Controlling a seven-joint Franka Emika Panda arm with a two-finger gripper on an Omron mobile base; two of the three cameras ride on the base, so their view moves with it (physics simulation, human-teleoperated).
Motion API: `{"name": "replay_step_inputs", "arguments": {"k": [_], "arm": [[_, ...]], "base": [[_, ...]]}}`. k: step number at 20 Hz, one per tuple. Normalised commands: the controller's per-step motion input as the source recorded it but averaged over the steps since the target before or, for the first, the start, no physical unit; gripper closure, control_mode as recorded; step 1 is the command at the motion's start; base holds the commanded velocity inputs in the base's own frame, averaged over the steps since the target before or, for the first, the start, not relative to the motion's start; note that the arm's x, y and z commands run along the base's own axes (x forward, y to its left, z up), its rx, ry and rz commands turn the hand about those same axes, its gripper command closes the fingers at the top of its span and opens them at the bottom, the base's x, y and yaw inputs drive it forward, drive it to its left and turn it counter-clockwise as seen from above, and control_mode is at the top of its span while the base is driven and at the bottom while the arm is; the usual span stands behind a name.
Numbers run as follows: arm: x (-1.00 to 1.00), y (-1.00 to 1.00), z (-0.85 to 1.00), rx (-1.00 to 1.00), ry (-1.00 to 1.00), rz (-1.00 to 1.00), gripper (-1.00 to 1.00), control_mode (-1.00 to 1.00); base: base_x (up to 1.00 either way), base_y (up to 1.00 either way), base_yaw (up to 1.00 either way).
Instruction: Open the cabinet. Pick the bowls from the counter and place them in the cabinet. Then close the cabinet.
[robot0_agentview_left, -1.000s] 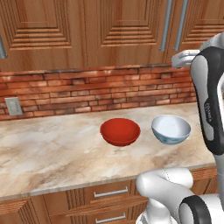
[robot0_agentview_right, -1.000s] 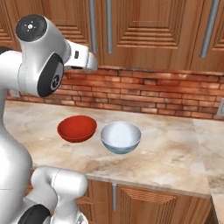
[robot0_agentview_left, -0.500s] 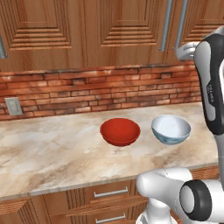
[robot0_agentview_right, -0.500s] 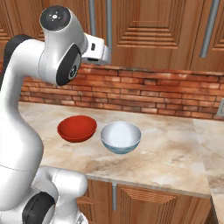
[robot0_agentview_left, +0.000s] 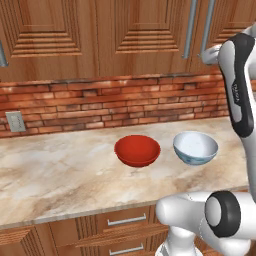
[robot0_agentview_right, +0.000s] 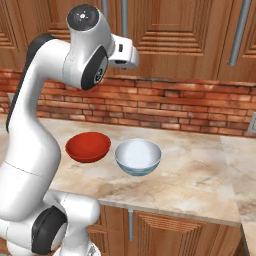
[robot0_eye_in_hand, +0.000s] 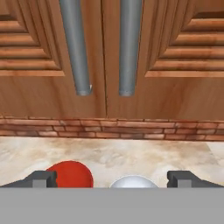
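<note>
The cabinet (robot0_eye_in_hand: 52, 100) is shut; its two raised-panel doors meet between two vertical silver bar handles (robot0_eye_in_hand: 75, 48) (robot0_eye_in_hand: 130, 48). My gripper (robot0_eye_in_hand: 112, 179) is open, raised in front of the doors just below the handle ends, touching nothing. In the right base view my hand (robot0_agentview_right: 125, 52) is held high before the cabinet (robot0_agentview_right: 175, 45). On the counter (robot0_agentview_left: 60, 175) below, the red bowl (robot0_agentview_left: 137, 150) (robot0_agentview_right: 88, 146) (robot0_eye_in_hand: 70, 174) and the pale bowl (robot0_agentview_left: 195, 147) (robot0_agentview_right: 138, 156) (robot0_eye_in_hand: 133, 182) sit side by side, upright.
A red brick backsplash (robot0_agentview_left: 100, 105) runs between counter and cabinet, with a wall outlet (robot0_agentview_left: 16, 121) at the left. Wooden drawers with short silver handles (robot0_agentview_left: 122, 220) sit under the counter's front edge. More cabinet doors stretch to both sides.
My arm has lifted and swung the hand up toward the middle of the cabinet doors. Both bowls stay where they were, and the gripper stays open.
</note>
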Motion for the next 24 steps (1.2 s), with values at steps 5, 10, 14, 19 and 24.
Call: {"name": "replay_step_inputs", "arguments": {"k": [5, 10, 14, 19, 24], "arm": [[0.43, -0.11, 0.0, -0.08, -0.04, 0.0, -1.0, -1.0], [0.39, -0.11, 0.04, 0.02, 0.0, 0.0, -1.0, -1.0], [0.37, -0.06, 0.07, 0.11, 0.0, 0.01, -1.0, -1.0], [0.4, 0.0, 0.24, 0.0, -0.02, 0.04, -1.0, -1.0], [0.27, -0.01, 0.1, 0.0, -0.15, 0.15, -1.0, -1.0]], "base": [[0.0, 0.0, 0.0], [0.0, 0.0, 0.0], [0.0, 0.0, 0.0], [0.0, 0.0, 0.0], [0.0, 0.0, 0.0]]}}
